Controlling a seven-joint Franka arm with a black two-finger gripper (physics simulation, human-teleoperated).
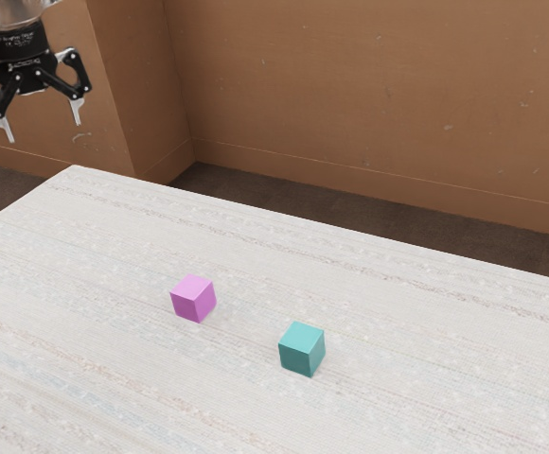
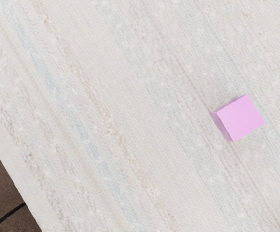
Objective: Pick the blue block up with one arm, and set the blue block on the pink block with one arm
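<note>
Arm raised high at the exterior view's upper left, above the counter's (image 1: pixel 426 312) far corner. Its tool (image 1: pixel 43 123) points downward, fingers spread wide and holding nothing. The blue block (image 1: pixel 302 348) (teal in tone) sits upright on the counter, near the pink block (image 1: pixel 193 298) but not touching it, toward the exterior view's right. Both blocks lie well apart from the tool.
</note>
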